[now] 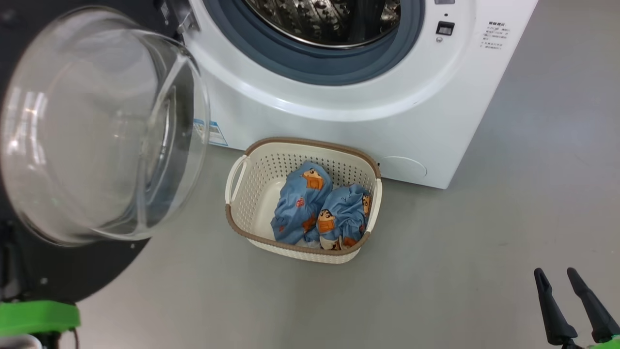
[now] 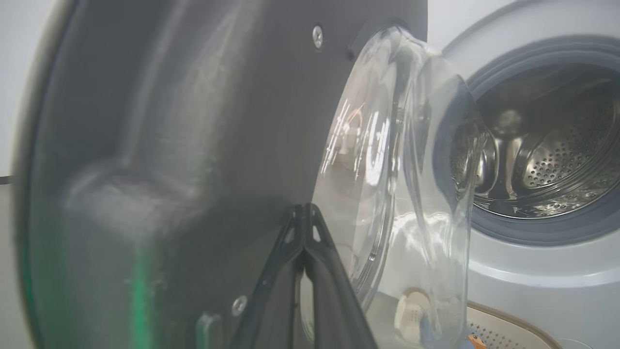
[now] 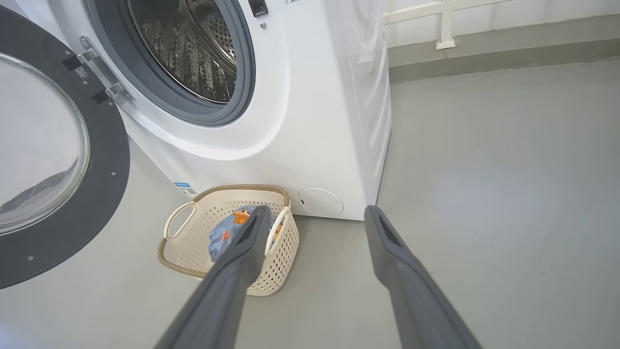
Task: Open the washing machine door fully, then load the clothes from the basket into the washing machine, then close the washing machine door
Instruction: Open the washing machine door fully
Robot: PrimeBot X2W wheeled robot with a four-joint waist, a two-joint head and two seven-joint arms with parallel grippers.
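The white washing machine (image 1: pixel 339 106) stands at the top with its steel drum (image 1: pixel 329 19) exposed. Its door (image 1: pixel 97 126) is swung out to the left, the glass dome facing me. On the floor in front sits the cream basket (image 1: pixel 310 142), holding bundled light blue clothes (image 1: pixel 300 198). My left gripper (image 2: pixel 304 208) is shut and empty, its tips at the dark inner face of the door (image 2: pixel 193 121). My right gripper (image 1: pixel 557 274) hangs open at the lower right, well clear of the basket. From the right wrist, the basket (image 3: pixel 281 271) and clothes (image 3: pixel 220 237) lie to the left, partly behind the left finger.
Bare grey floor (image 1: pixel 508 218) stretches to the right of the machine and in front of the basket. A wall with a grey skirting and a white pipe (image 3: pixel 445 29) runs behind. A green part of my left arm (image 1: pixel 38 315) shows under the door.
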